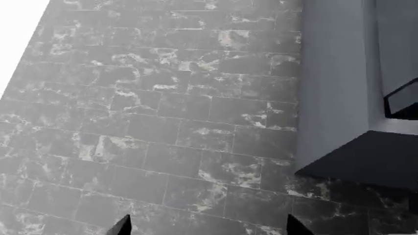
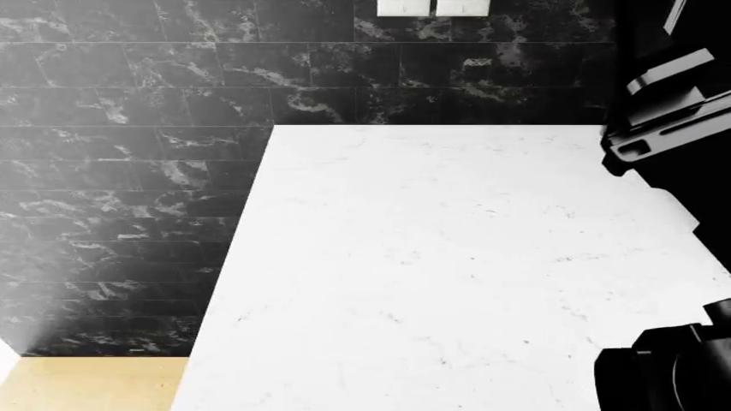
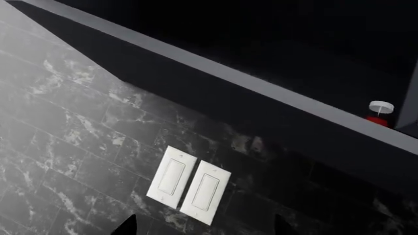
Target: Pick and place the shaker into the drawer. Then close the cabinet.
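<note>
The shaker shows in the right wrist view, on the cabinet shelf, but the drawer shows in no view, so I cannot say where it sits. From the head camera I get only the bare white countertop point(image 2: 434, 274), with black marble wall tiles point(image 2: 126, 197) running from 12 round to 9 o'clock and a strip of wood floor point(image 2: 92, 381) at 7. The black mass at 3 and 5 o'clock is probably the robot's own right arm point(image 2: 668, 111).

I'd judge the step in hand is reaching for the shaker in the cabinet. Done well, it means bringing the right gripper to the shaker, already in frame, and not reaching blind.

The left gripper point(image 1: 207, 229) looks spread, its two dark fingertips well apart, facing the tiles beside a grey upper cabinet point(image 1: 333, 83). The right gripper point(image 3: 203, 226) is spread likewise.

The right wrist view shows two white wall switches point(image 3: 189, 185) and, past a dark shelf edge, a red bottle with a white cap point(image 3: 379, 112), which is the shaker.
</note>
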Tool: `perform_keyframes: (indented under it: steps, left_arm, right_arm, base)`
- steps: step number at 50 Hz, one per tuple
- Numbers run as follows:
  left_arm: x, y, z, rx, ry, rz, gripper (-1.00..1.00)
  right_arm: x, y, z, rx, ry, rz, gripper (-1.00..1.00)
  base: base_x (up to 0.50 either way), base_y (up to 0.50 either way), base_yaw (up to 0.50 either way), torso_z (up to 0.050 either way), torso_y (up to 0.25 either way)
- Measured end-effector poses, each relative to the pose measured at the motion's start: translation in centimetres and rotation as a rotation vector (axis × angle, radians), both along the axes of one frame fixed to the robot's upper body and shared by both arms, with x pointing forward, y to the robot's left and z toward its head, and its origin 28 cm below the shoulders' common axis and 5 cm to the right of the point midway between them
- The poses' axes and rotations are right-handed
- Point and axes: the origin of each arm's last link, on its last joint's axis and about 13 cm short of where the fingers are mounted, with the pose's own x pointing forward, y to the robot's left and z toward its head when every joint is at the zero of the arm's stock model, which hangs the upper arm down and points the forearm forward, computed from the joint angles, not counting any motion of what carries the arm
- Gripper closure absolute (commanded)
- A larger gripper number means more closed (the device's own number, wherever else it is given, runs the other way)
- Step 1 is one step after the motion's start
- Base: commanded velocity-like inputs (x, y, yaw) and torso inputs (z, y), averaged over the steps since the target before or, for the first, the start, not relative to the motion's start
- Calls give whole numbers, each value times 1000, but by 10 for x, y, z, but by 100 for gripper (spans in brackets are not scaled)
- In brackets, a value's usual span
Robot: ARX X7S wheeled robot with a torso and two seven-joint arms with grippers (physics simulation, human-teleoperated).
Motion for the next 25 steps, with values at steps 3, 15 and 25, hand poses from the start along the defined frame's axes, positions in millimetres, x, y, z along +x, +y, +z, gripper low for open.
perform_keyframes:
  steps: [3,15,25]
  left_arm:
    - [-4,-1,35,11,-85,10,-100]
    - [-36,-12,152,62,-364,-10,-100]
    - [-69,-32,222,137,-521,-51,-100]
  right_arm:
    - [1,-1,-1,1,7,-1,-100]
    - [0,-10,-7,15,50,-34,-100]
    - [-2,-17,-21,34,98,-63,-100]
  base:
    - [0,0,0,0,0]
    - [0,0,0,0,0]
    - [0,0,0,0,0]
